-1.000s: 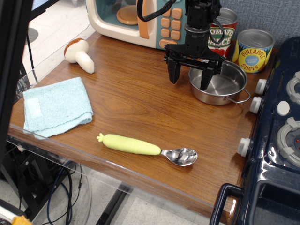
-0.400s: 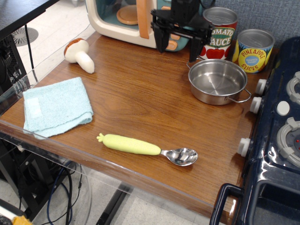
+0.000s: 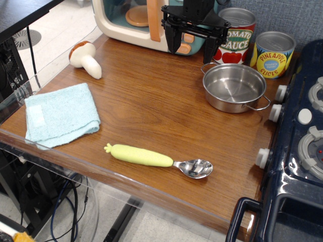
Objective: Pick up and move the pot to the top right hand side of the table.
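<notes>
The pot (image 3: 234,87) is a small shiny steel pot with two wire loop handles. It stands upright and empty on the brown wood-grain table (image 3: 151,106), at the back right, beside the toy stove and in front of the cans. My gripper (image 3: 190,49) hangs open and empty above the table's back edge, up and to the left of the pot, in front of the toy microwave. Its two black fingers point down and are clear of the pot.
A tomato sauce can (image 3: 234,36) and a pineapple can (image 3: 272,54) stand behind the pot. A toy microwave (image 3: 141,22) is at the back, a dark blue toy stove (image 3: 298,146) at right. A toy mushroom (image 3: 86,58), a blue cloth (image 3: 60,113) and a green-handled spoon (image 3: 156,159) lie on the table.
My gripper rose from astride the pot's left rim and moved back left, open throughout. The pot stays where it was, free of the gripper.
</notes>
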